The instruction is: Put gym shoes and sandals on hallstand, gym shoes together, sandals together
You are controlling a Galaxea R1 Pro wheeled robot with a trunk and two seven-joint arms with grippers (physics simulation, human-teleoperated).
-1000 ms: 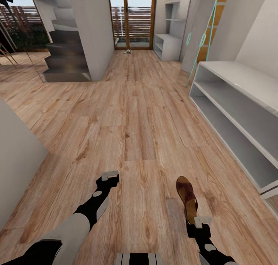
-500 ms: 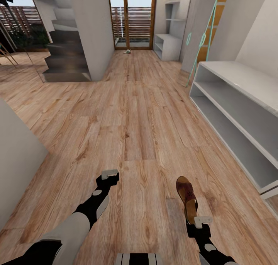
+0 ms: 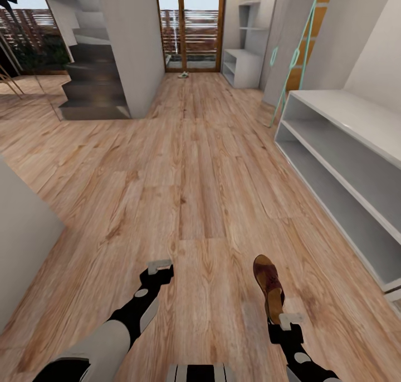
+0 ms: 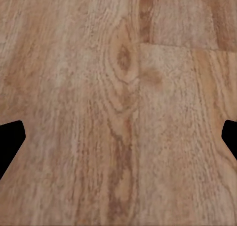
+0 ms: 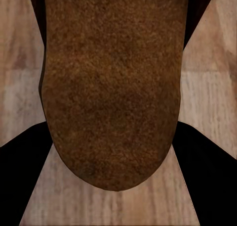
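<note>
Wood-plank floor [image 3: 195,165] runs down the corridor to a glass door. The white hallstand [image 3: 356,165] stands along the right wall, its shelves bare. The right claw [image 3: 284,319] grips a brown sandal [image 3: 270,284] by one end, held above the floor. The left claw [image 3: 159,269] hangs open over planks. A small gym shoe [image 3: 183,74] lies far off by the door.
</note>
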